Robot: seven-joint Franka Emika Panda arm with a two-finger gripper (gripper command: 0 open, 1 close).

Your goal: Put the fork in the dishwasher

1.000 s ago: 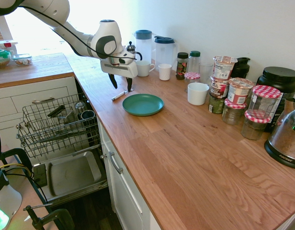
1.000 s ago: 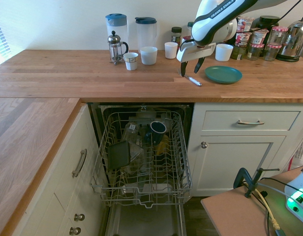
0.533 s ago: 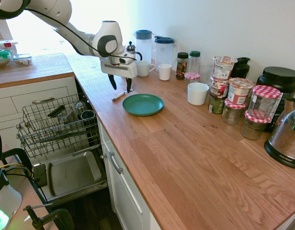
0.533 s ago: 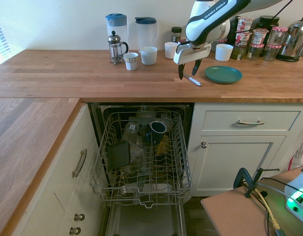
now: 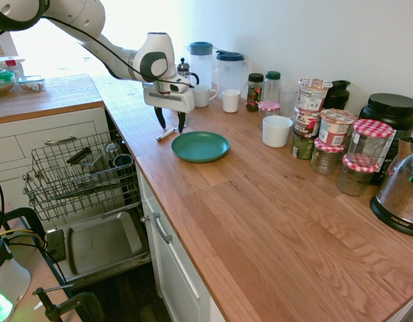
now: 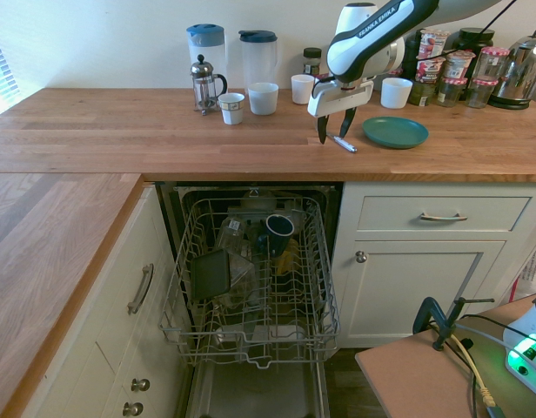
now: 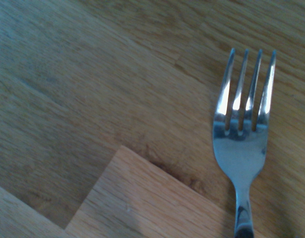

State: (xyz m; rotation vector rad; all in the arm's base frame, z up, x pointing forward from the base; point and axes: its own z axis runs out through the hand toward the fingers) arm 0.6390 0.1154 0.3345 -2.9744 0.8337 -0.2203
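The step in hand looks like the approach for the pick; the gripper [image 5: 170, 125] hangs pointing straight down over the fork [image 5: 167, 133], its two dark fingers spread wide and empty, their tips just above the wood and not yet on the metal; nothing has been lifted, so the task is at its very start.

The fork lies flat on the tabletop [image 5: 260, 221], near the front edge above the open dishwasher [image 6: 251, 287], just beside the teal plate [image 5: 200, 146] on the side away from the jars; in the second exterior view the fork [image 6: 343, 144] shows as a short silver bar right under the gripper [image 6: 334, 133], one end reaching out past the fingers toward the plate [image 6: 395, 132]. The wrist view shows the fork [image 7: 244, 144] from close by, tines and neck sharp against the wood grain, the handle running out of the picture.

The next move, as I judge it, calls for a short straight descent until the fingers straddle the slim handle, then a firm close; the metal is thin, flat and shiny, so it may slip or skid; then a lift and a carry over the front edge to the wire rack [image 5: 79, 174], which stands pulled out and partly loaded.
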